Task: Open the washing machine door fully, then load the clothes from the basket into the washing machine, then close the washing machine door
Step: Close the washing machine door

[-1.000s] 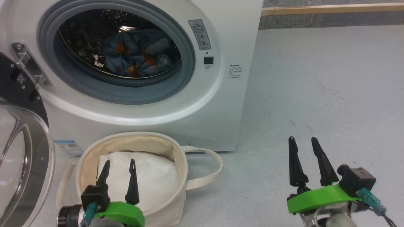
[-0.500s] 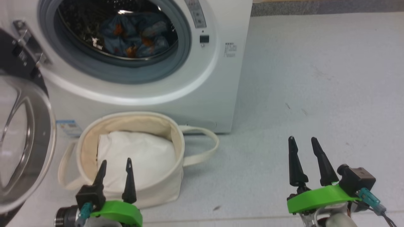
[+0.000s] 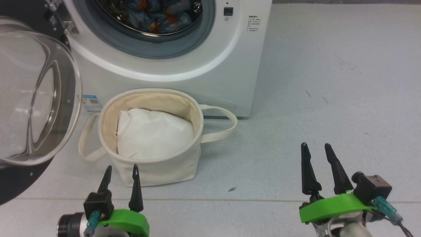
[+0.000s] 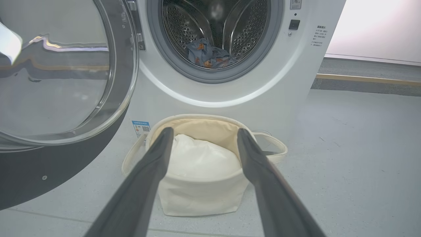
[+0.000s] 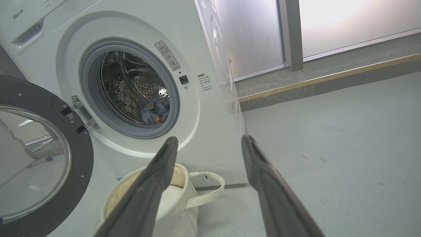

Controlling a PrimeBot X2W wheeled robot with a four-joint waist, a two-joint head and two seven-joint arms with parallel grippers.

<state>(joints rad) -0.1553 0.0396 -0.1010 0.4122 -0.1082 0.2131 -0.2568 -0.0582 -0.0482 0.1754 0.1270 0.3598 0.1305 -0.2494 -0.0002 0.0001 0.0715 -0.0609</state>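
We see the clothes [image 3: 158, 14] lying low in the perforated steel drum [image 4: 250, 33], a crumpled heap of soft blue fabric with orange-brown spots, inside the washing machine [image 3: 230, 65], a smooth white box whose round mouth is ringed by a grey rubber gasket [image 3: 171, 47]. The washing machine door [image 3: 36, 98] stands swung wide on our left on a metal hinge [image 3: 67, 26], its clear glass bowl bulging toward us above a glossy black rim. The basket [image 3: 161, 172], a round cream canvas tub with two looped strap handles [image 3: 218, 134], sits on the floor just in front of the washer, below the mouth and beside the open door, and holds a plump plain white bundle [image 3: 153, 135]. A small blue label [image 3: 89, 102] sticks to the washer's front between door and basket. The floor [image 3: 329, 82] is pale grey and faintly speckled; in the right wrist view a wooden strip [image 5: 329, 77] runs along its far edge below frosted panels [image 5: 253, 33]. Our left gripper [image 3: 122, 166] hovers just short of the basket's near wall, fingers apart and holding nothing; our right gripper [image 3: 315, 144] hangs over bare floor well to the right, fingers likewise apart and empty.
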